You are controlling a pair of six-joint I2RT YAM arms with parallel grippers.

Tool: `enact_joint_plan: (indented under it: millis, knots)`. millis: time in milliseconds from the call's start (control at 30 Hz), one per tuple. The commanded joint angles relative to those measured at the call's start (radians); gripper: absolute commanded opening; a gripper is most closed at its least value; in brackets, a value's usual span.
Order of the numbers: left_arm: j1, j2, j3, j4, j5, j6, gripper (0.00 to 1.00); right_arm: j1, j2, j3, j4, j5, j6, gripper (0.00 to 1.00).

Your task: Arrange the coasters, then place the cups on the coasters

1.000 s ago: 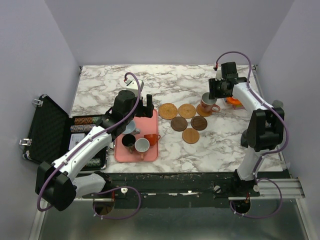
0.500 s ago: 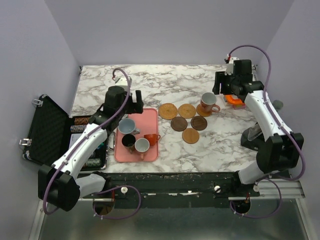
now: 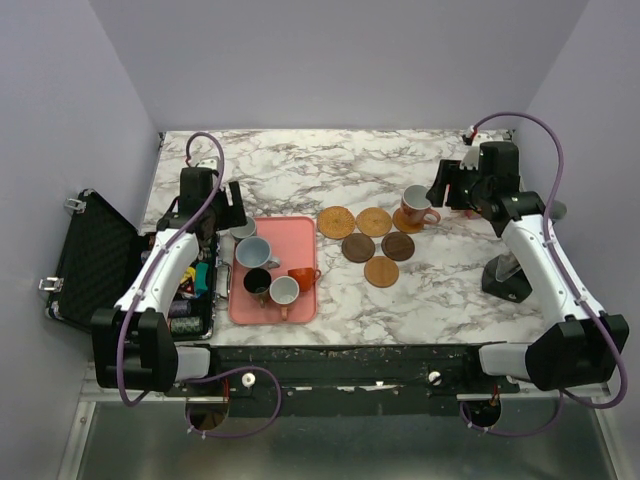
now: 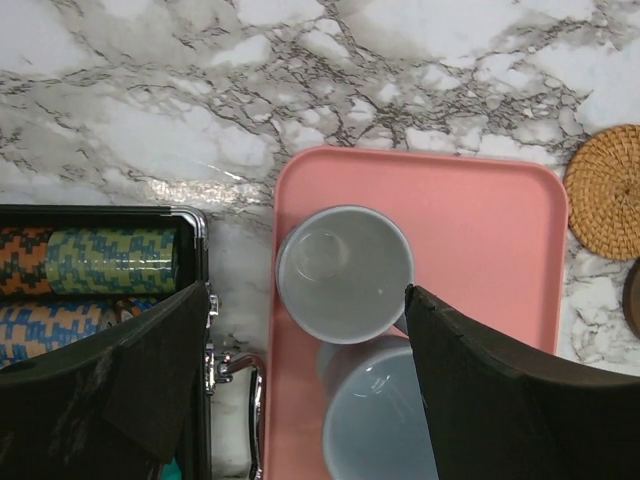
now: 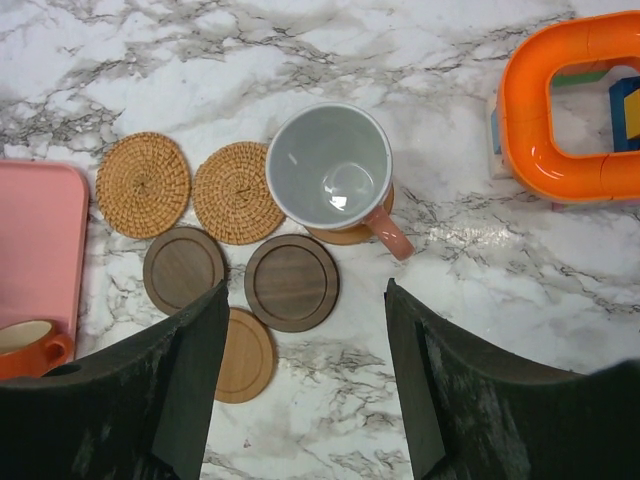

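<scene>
- Both arms have pulled back since the earlier frame. The left fingers have left the middle of the pink tray and now hang over its far left corner. The right fingers have drawn away from the pink cup.
- Left fingers are spread wide and hold nothing. One grey-white cup stands upright on the tray in the gap between them, with the pale blue cup just beside it, closer to the wrist.
- Outside the left-hand finger lie chip stacks in the open black case.
- Right fingers are also spread and empty. The pink cup stands upright just ahead of their gap on a light coaster, its handle turned toward the right-hand finger.
- Five coasters lie bare on the bench: two woven coasters, two dark coasters and one plain light coaster beside the tip of the left-hand finger.
- An orange ring lies ahead of the right-hand finger.
- The black cup and the second grey-white cup stand, and the orange cup lies on its side, on the near half of the tray, apart from both pairs of fingers.
</scene>
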Motion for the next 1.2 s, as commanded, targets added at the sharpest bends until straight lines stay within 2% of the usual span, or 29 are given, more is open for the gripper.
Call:
enact_joint_plan:
  millis: [0,400,633,900,1067,1167]
  knots:
    - [0.000,-0.044,-0.035,-0.014,0.079,0.009,0.87,-0.003,-0.053,-0.026,0.000,0.007,0.011,0.72]
    - [0.002,-0.199,-0.197,0.010,0.197,-0.050,0.87,-0.003,-0.085,-0.029,-0.007,0.020,0.007,0.71]
    - [0.002,-0.130,-0.190,-0.031,0.228,-0.066,0.67,-0.003,-0.090,-0.035,-0.010,0.009,0.014,0.71]
    - [0.000,-0.096,-0.187,-0.037,0.242,-0.070,0.55,-0.003,-0.090,-0.038,-0.017,0.028,0.010,0.72]
    - [0.002,-0.088,-0.184,-0.039,0.246,-0.066,0.44,-0.003,-0.079,-0.039,-0.013,0.015,0.015,0.72]
    - [0.002,-0.085,-0.184,-0.040,0.245,-0.066,0.34,-0.004,-0.079,-0.041,-0.013,0.015,0.015,0.72]
